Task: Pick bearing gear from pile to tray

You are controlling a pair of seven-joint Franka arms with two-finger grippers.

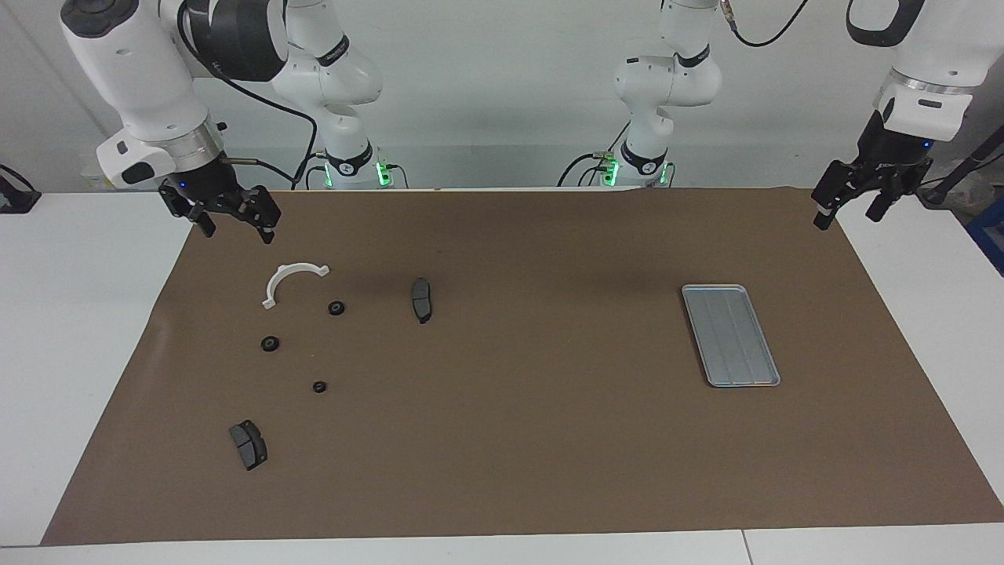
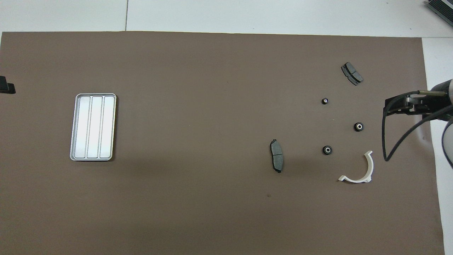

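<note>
Nearby, brake pads [image 1: 421, 299] and a half-ring [image 1: 287, 282] flank three gears [image 1: 336, 308].

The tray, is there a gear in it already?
No, the tray lies bare in the overhead view, and all three black gears still sit on the brown mat at the right arm's end of the table.

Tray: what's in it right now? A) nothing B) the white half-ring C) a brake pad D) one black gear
A: the tray holds no parts; all three black gears lie on the brown mat at the right arm's end of the table.
</note>
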